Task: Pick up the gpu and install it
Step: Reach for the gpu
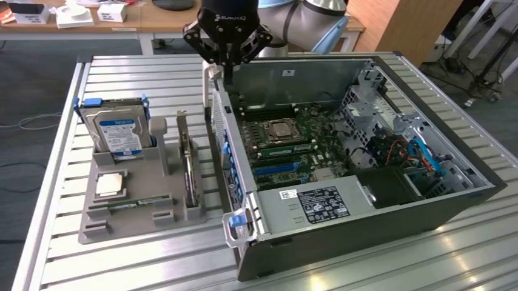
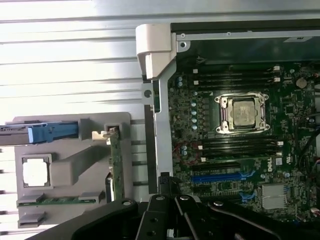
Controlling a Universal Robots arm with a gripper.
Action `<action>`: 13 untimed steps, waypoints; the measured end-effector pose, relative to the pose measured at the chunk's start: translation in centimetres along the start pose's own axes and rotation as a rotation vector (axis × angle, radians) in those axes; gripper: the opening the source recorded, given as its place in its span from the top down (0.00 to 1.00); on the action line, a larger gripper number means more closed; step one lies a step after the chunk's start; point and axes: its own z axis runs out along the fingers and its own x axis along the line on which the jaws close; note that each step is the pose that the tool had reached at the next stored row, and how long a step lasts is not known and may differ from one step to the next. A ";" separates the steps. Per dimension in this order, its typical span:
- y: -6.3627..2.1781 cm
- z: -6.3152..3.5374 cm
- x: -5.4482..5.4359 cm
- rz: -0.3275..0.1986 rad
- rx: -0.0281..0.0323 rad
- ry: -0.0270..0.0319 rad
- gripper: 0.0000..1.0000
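Observation:
The gpu [image 1: 187,165] is a thin dark circuit card standing on edge in a slot of the grey holder [image 1: 130,227], to the exterior view's left of the open computer case [image 1: 356,239]. In the wrist view the gpu [image 2: 116,167] shows as a narrow green strip with its bracket end beside the holder's wall. My gripper [image 1: 229,77] hangs above the case's left wall near the rear corner. It is shut with nothing in it, well behind and above the card. Its black fingers [image 2: 166,186] show over the case wall in the wrist view.
The holder also carries a hard drive with a blue label [image 1: 118,134], a CPU [image 1: 109,182] and a RAM stick [image 1: 130,205]. Inside the case lie the motherboard [image 1: 283,142], a blue slot [image 2: 220,176] and the power supply [image 1: 324,203]. Everything rests on a slatted metal table [image 1: 130,267].

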 end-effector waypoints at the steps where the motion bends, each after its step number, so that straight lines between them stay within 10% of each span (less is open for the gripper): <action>1: -0.02 0.00 0.3 0.000 0.0000 0.0000 0.89; 13: -0.31 -0.01 4.1 0.000 0.0000 -0.0001 0.89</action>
